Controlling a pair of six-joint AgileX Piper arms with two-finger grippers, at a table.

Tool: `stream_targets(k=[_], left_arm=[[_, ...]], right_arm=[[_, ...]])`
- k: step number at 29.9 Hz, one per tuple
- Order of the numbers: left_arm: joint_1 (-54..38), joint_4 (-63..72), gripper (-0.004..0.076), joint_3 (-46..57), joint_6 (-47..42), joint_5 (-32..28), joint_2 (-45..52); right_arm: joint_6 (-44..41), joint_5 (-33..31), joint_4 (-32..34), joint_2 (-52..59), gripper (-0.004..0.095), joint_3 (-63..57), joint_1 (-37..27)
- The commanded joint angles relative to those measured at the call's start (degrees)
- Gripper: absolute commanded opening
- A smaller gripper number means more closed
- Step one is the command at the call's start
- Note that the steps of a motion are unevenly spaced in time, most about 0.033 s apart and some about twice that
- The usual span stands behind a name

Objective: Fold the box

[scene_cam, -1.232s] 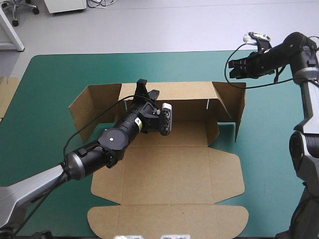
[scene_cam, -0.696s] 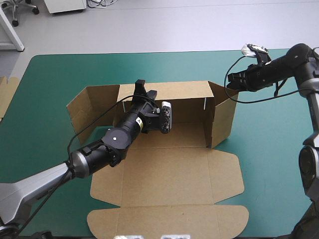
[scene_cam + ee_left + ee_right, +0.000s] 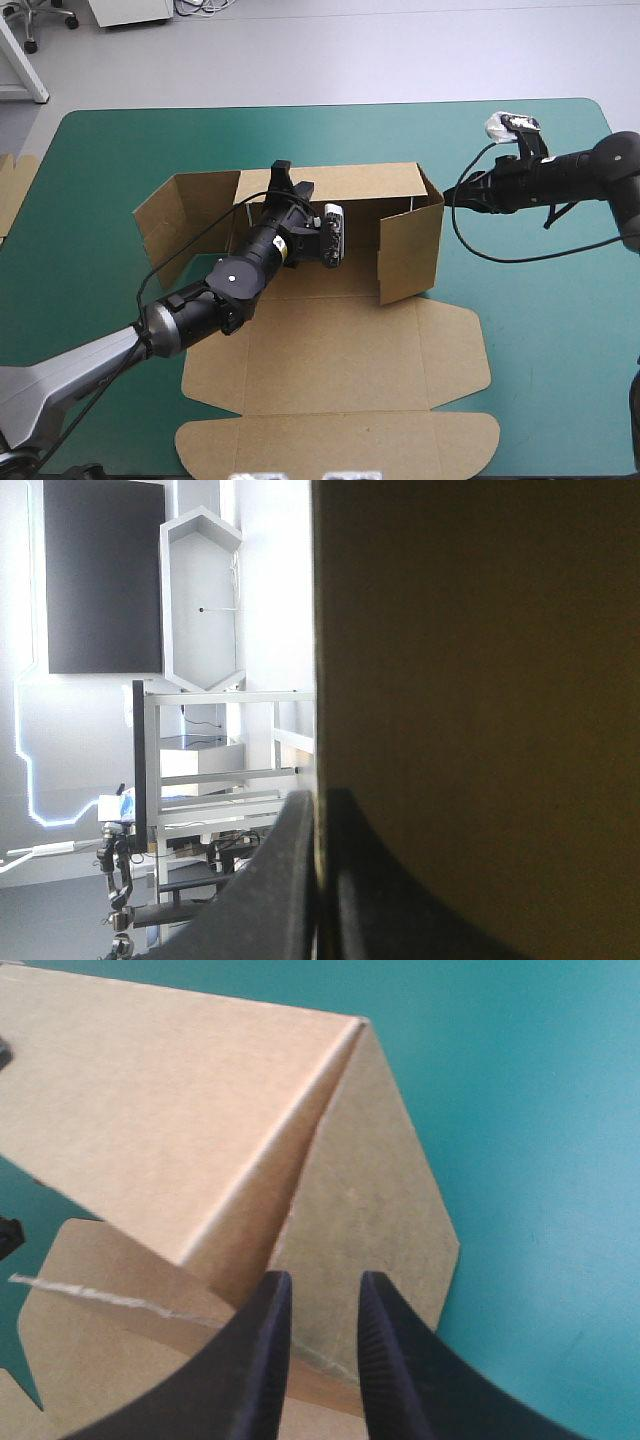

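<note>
The brown box (image 3: 340, 345) lies mid-table (image 3: 100, 150), with its back wall and both side flaps raised and the rest flat toward the near edge. The left gripper (image 3: 291, 186) has its jaws clenched on the back wall's top edge. The right gripper (image 3: 449, 196) touches the right flap's outer corner, its jaws a little apart and grasping nothing.
</note>
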State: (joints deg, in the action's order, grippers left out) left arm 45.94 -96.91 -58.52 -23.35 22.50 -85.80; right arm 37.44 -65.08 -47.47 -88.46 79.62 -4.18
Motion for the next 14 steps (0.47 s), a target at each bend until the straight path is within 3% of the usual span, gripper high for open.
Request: stream_targets(k=[1, 14], left_arm=[[0.32, -1.13, -0.0011, -1.52, -0.91, 1.56, 2.05], [0.32, -1.13, -0.0011, -1.52, -0.91, 1.56, 2.05]], right_arm=[[4.65, 0.94, -6.86, 3.85, 0.0229, -0.56, -0.21], [12.82, 1.04, -9.82, 4.57, 0.0231, -6.01, -0.21]])
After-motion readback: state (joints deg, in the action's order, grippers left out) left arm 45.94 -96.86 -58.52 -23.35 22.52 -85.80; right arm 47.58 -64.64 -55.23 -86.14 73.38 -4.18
